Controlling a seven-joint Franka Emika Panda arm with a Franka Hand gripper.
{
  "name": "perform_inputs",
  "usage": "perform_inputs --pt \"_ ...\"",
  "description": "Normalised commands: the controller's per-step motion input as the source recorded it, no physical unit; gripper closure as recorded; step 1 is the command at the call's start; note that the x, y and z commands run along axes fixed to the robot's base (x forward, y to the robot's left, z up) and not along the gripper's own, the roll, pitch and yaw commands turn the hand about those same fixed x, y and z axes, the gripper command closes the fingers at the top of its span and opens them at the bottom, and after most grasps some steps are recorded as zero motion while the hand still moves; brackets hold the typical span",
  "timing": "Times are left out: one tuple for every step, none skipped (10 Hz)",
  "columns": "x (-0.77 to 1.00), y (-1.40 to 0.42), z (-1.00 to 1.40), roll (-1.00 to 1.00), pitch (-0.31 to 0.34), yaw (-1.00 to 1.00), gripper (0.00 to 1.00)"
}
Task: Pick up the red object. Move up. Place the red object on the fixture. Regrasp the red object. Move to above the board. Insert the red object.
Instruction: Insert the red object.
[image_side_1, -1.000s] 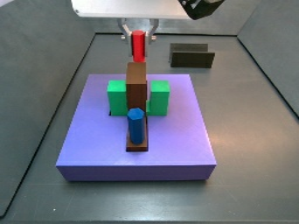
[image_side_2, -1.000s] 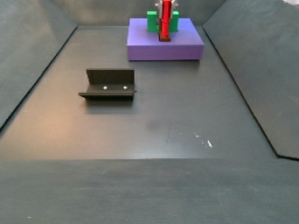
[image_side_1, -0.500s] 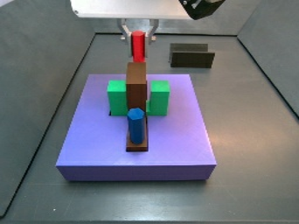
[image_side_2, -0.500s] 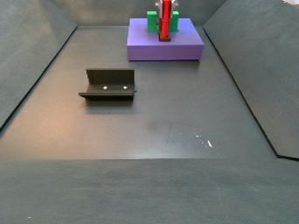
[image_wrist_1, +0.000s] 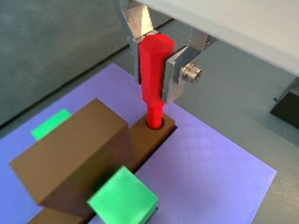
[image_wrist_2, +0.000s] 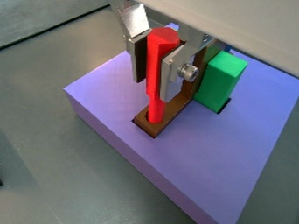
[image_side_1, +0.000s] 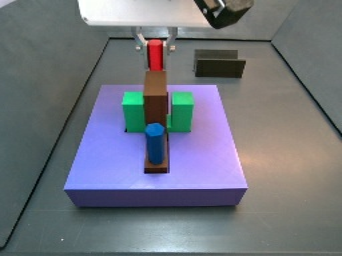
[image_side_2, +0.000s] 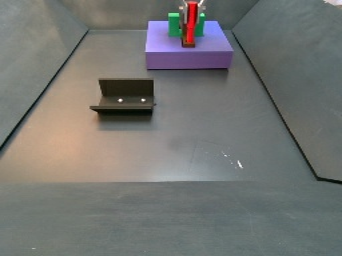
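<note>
Claw (image_wrist_1: 160, 50) cut off by frame edge in both wrist views; red object's (image_side_1: 156, 53) lower end hidden behind brown slab (image_side_1: 156, 95).

gripper (image_wrist_1: 158, 54) above the board: white housing, flat silver plate fingers (image_wrist_2: 181, 70) with dark pads, one small screw on the finger plate's side. Black angular camera part at the housing edge in a side view.

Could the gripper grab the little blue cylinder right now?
Probably not. The gripper is over the far end of the purple board, fingers shut on the red peg. The blue cylinder stands clear at the near end.
</note>
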Motion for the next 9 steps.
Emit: perform_inputs --pt "0.15 0.19 -0.23 -0.04 -0.014 0.0 1.0" --pt "0.01 0.17 -0.17 -0.02 -0.011 0.0 1.0" --pt "-0.05 0.01 -0.12 0.0 -0.039 0.05 1.0" --pt "-0.09 -0.03 -0.16 0.0 -0.059 0.11 1.0" --pt "-0.05 -0.11 -0.14 0.0 -0.06 0.2 1.0" --pt "0.0 -0.09 -0.15 0.0 -0.05 0.19 1.0" --pt "0.0 -0.06 -0.19 0.0 -0.059 0.17 1.0" --pt "0.0 -0.02 -0.24 0.0 -0.047 0.2 1.0" --pt "0.23 0.0 -0.37 0.02 -0.007 0.17 1.0"
